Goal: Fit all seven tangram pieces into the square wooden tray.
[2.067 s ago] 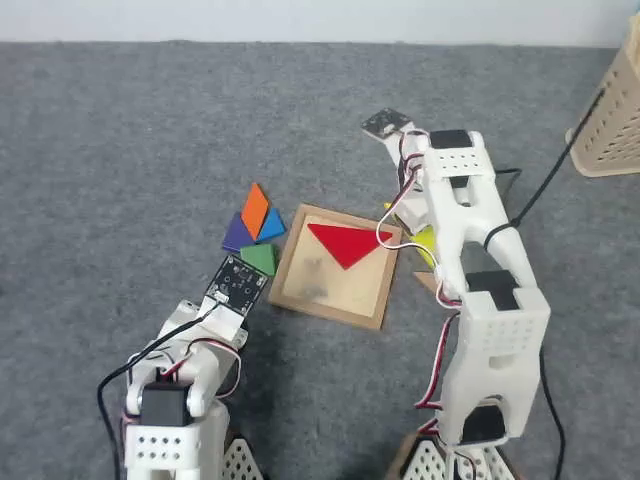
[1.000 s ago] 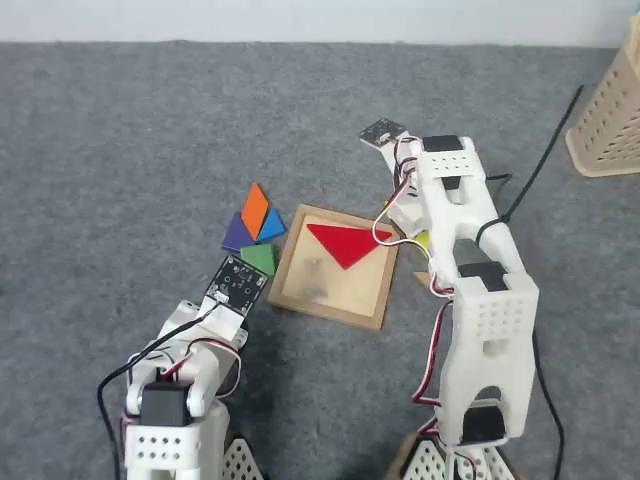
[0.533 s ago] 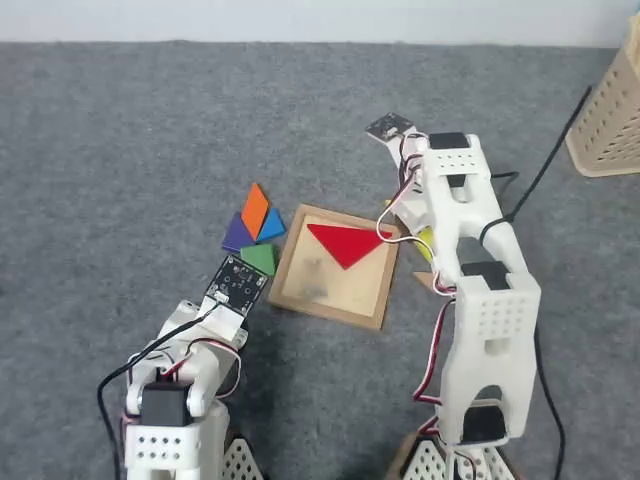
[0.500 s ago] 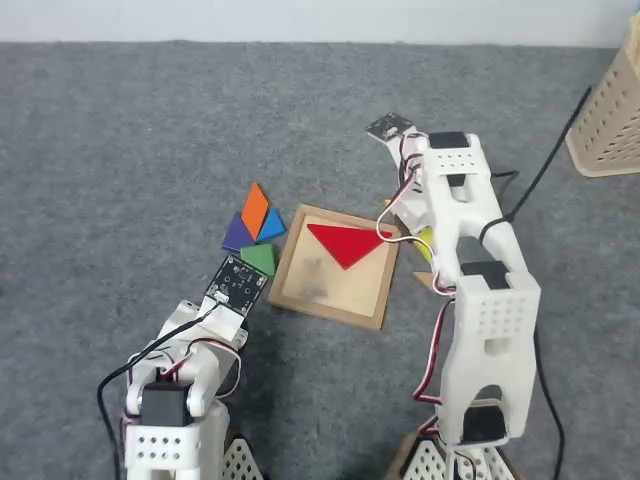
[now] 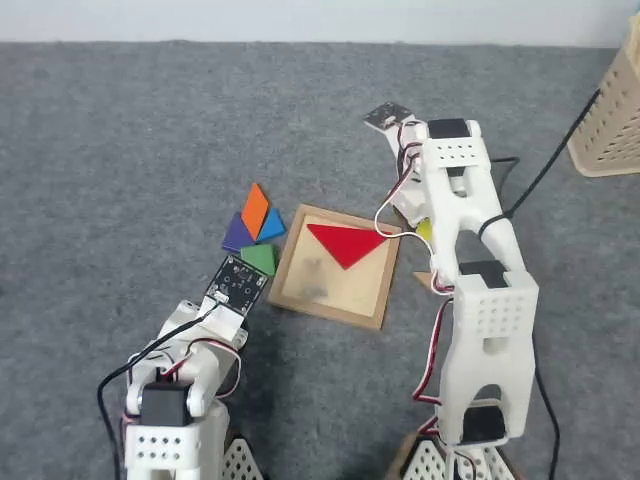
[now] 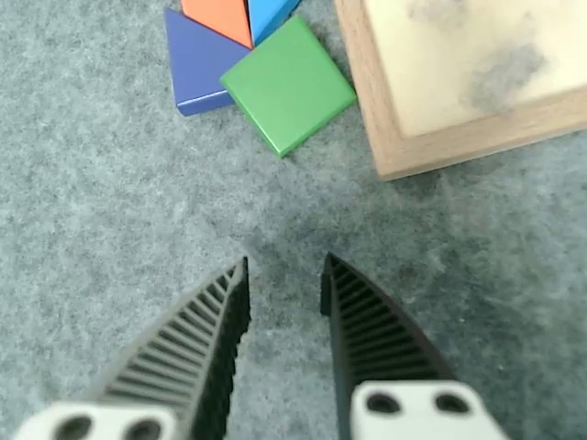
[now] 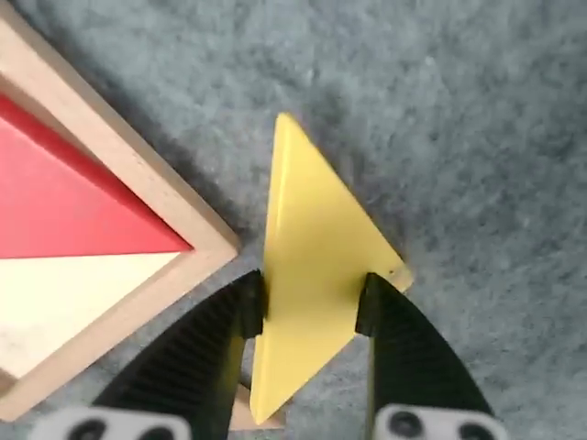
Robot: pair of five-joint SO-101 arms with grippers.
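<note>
The square wooden tray (image 5: 296,287) lies mid-table with a red triangle (image 5: 345,243) in its far corner. Left of it sit an orange triangle (image 5: 255,207), a blue triangle (image 5: 271,224), a purple piece (image 5: 236,233) and a green square (image 5: 260,259). My right gripper (image 7: 310,302) is open over a yellow triangle (image 7: 316,247), lying flat just outside the tray's right corner (image 7: 138,188). My left gripper (image 6: 282,280) is open over bare carpet, a short way from the green square (image 6: 287,82) and the tray's edge (image 6: 431,147).
A small tan piece (image 5: 424,279) lies on the carpet under the right arm, right of the tray. A slatted basket (image 5: 610,110) stands at the far right edge. Grey carpet covers the table, with open room at the far left.
The right arm's wrist has shifted slightly toward the far side, its gripper open over the yellow triangle. The left arm and the other pieces have not moved.
</note>
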